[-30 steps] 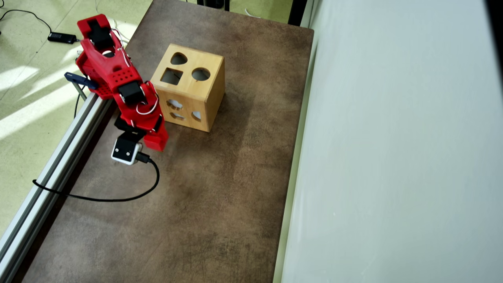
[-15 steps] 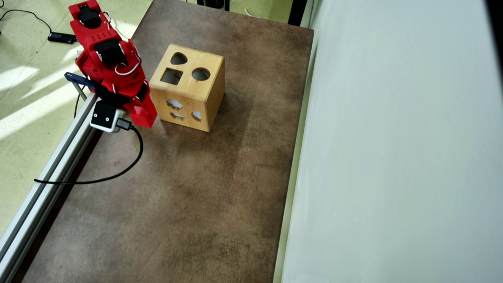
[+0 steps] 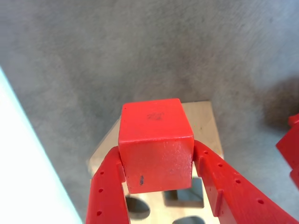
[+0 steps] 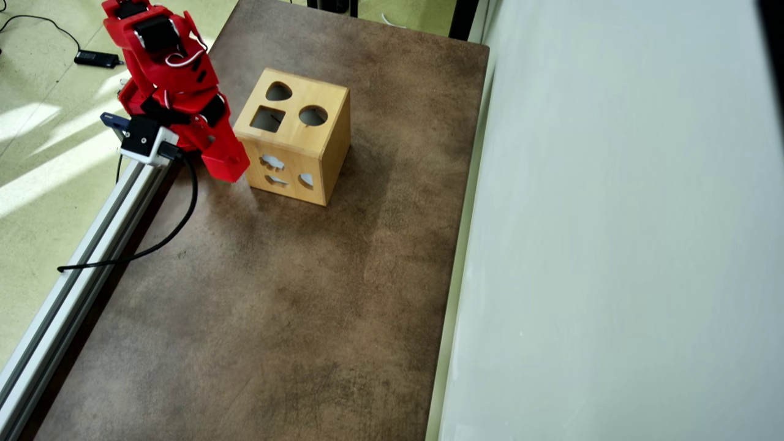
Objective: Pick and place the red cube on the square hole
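In the wrist view the red cube [image 3: 156, 149] is pinched between my two red fingers [image 3: 110, 191], and my gripper [image 3: 156, 156] is shut on it. Under it lies the top of the light wooden box [image 3: 203, 121]. The square hole [image 3: 184, 198] shows partly just below the cube's lower edge. In the overhead view my gripper [image 4: 228, 166] hangs at the left side of the box [image 4: 309, 144], a little left of the square hole [image 4: 267, 119]. There the cube cannot be told apart from the red fingers.
The box top also has a round hole [image 4: 313, 115] and a teardrop hole [image 4: 278, 92], with more cutouts on its front side. An aluminium rail [image 4: 79, 269] and a black cable [image 4: 174, 229] run along the left of the brown table [image 4: 275, 318]. A pale wall [image 4: 612, 245] bounds the right.
The arm has folded back and lifted. In the overhead view the gripper went from the table in front of the box's left corner up to the box's left side.
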You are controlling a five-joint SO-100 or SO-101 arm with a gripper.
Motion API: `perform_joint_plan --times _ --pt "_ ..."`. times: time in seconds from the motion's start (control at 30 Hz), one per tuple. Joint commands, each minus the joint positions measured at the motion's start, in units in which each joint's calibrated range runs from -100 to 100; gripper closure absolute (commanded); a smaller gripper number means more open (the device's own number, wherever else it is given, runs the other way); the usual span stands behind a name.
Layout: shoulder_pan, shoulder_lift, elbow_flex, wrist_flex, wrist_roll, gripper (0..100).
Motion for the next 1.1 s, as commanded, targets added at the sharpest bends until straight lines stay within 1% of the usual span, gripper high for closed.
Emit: perform_joint_plan --times 0.0,0.13,0.3,0.6,0.77,1.07 --pt "-4.85 -4.33 -1.69 0.65 -2.30 98" --pt "-9.01 -4.41 -0.62 0.73 -4.00 98" --pt "-13.32 -4.75 5.29 0.81 -5.81 98" --pt "-19.49 -11.12 9.94 0.73 -8.99 98" --pt "-21.05 -11.21 11.64 0.73 -10.60 98" --pt "-21.50 -10.53 13.96 0.57 -10.40 98"
